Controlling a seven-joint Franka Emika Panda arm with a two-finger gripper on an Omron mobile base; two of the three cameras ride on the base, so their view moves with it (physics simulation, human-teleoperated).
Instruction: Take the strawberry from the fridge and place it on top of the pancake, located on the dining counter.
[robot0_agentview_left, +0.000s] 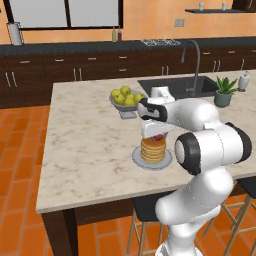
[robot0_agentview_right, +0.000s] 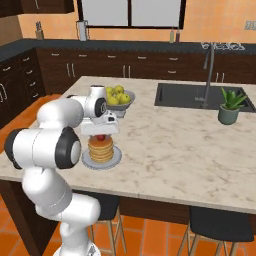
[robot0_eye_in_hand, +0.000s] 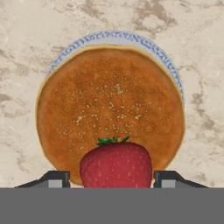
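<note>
Claw: your gripper (robot0_eye_in_hand: 112, 177) hangs right over the pancake (robot0_eye_in_hand: 109, 109), pointing straight down; the two dark tips sit either side of the strawberry (robot0_eye_in_hand: 116, 165), not pressed to it, so it's open around the fruit.
Strawberry: red, glossy, faint seed dimples, small green leafy cap; loose betw. the open fingers, resting on the stack's top. In the left base view you see it as a red speck (robot0_agentview_left: 158, 137) under the hand; same from the right base view (robot0_agentview_right: 101, 137).
Pancake: short round stack (robot0_agentview_left: 153, 149), golden-brown, top face toasted w/ pale speckles, edges lighter; sits on a small grey plate (robot0_eye_in_hand: 131, 39) w/ a patterned rim.
Dining counter: beige marble top (robot0_agentview_left: 85, 145), veined, matte, on a dark wood base; stack is near the front edge, approx. mid-width.
Bowl: grey bowl of yellow round fruit (robot0_agentview_left: 126, 96), just beyond the stack, a bit to its left.
Sink: dark rectangular basin (robot0_agentview_right: 195, 96) w/ a curved grey tap (robot0_agentview_left: 192, 62), far right of the top.
Plant: spiky green plant in a grey pot (robot0_agentview_right: 230, 107), right of the sink area, near the tap.
</note>
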